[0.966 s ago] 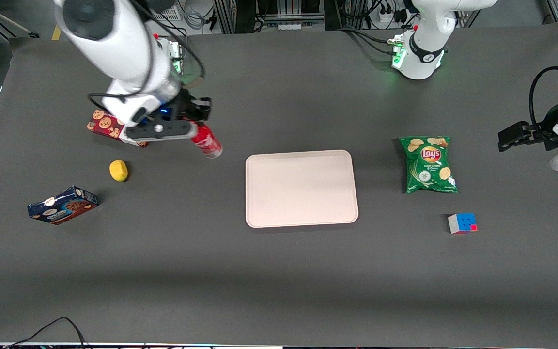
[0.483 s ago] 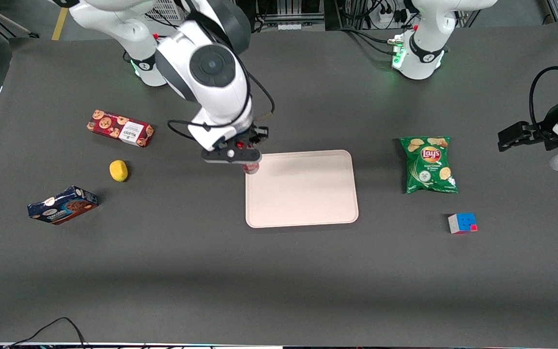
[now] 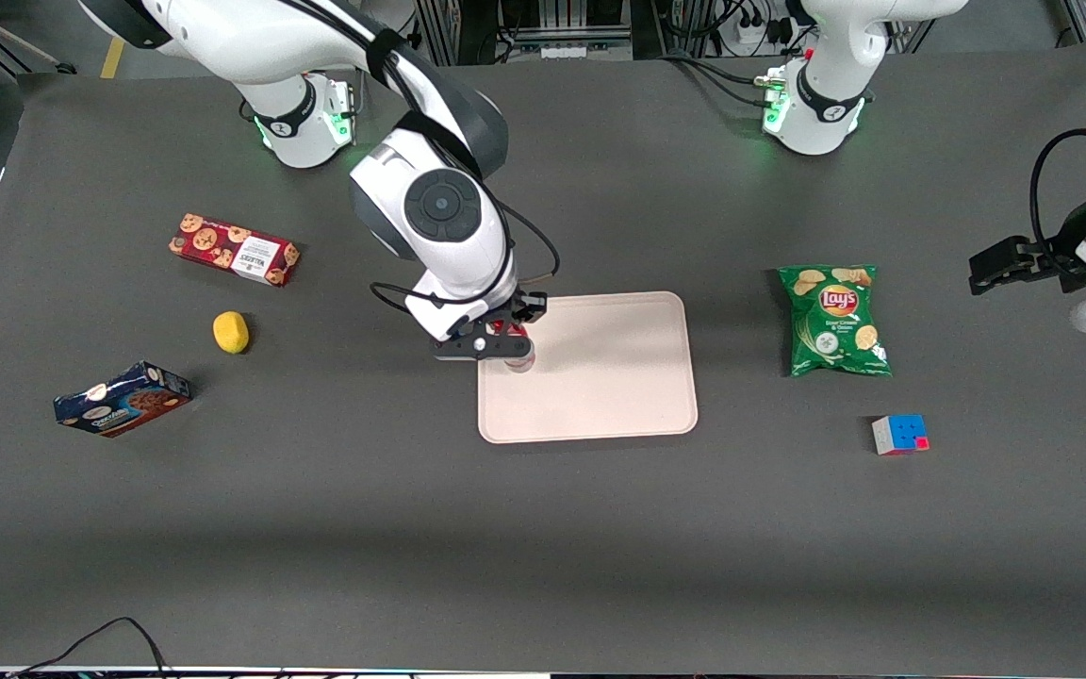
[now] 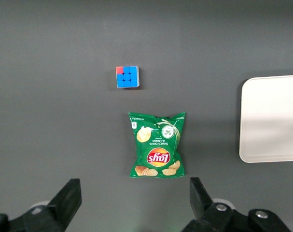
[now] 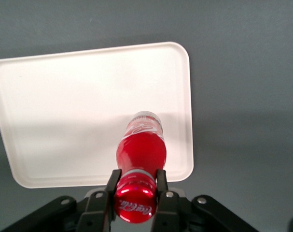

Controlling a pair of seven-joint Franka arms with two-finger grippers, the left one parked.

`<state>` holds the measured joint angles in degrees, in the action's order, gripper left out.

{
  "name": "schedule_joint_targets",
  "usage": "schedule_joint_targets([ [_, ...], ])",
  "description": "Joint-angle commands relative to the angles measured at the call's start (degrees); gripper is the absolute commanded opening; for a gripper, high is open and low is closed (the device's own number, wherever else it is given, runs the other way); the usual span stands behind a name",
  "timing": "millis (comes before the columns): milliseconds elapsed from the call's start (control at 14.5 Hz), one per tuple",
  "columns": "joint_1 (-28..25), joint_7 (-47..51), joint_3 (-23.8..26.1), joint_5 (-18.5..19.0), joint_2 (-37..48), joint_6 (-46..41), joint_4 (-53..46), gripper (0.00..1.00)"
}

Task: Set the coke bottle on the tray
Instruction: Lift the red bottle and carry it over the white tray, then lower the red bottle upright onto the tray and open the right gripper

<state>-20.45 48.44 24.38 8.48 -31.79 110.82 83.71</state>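
Observation:
My right gripper (image 3: 508, 345) is shut on the neck of the small red coke bottle (image 3: 517, 361), which hangs upright over the pale pink-beige tray (image 3: 609, 387), near the tray's end toward the working arm. In the right wrist view the bottle (image 5: 140, 150) shows from above, red cap nearest the camera, clear base low over the tray (image 5: 64, 96), and the gripper (image 5: 135, 186) has its fingers (image 5: 112, 182) pressed on both sides just below the cap. I cannot tell whether the base touches the tray.
A red cookie box (image 3: 234, 249), a yellow lemon (image 3: 231, 332) and a blue cookie box (image 3: 122, 399) lie toward the working arm's end. A green Lay's bag (image 3: 832, 321) and a Rubik's cube (image 3: 900, 434) lie toward the parked arm's end.
The gripper has carried the bottle from beside the red cookie box to the tray's edge and then onto the tray, coming down. The bottle has turned upright.

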Motion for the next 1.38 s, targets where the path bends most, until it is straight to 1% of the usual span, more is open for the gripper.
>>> schedule_joint_targets([
  [0, 0.14, 1.74, -0.21, 1.88, -0.38, 2.9, 2.33, 0.0],
  [69, 0.23, 1.83, -0.21, 2.41, -0.38, 3.6, 3.21, 0.0],
  [345, 0.41, 1.83, -0.74, 2.41, -0.81, 3.87, 3.39, 0.0],
  [414, 0.41, 2.18, -0.83, 2.41, -0.9, 3.87, 3.39, 0.08],
  [552, 0.41, 2.97, -0.91, 2.41, -0.99, 3.87, 3.48, 0.2],
  [621, 0.41, 3.5, -0.91, 2.5, -1.43, 3.87, 3.39, 0.24],
  [828, 0.41, 3.77, -0.91, 3.46, -2.22, 4.05, 3.39, 0.24],
  [1034, 0.41, 4.47, -0.91, 3.64, -2.66, 5.01, 3.3, 0.25],
  [1103, 0.41, 4.47, -0.91, 3.73, -3.01, 5.1, 3.21, 0.28],
  [1172, 0.41, 4.47, -0.91, 3.73, -3.1, 5.1, 3.21, 0.37],
  [1241, 0.41, 4.56, -0.91, 3.73, -3.27, 5.19, 3.21, 0.57],
  [1310, 0.41, 4.56, -0.91, 4.25, -3.36, 5.37, 3.21, 0.67],
])
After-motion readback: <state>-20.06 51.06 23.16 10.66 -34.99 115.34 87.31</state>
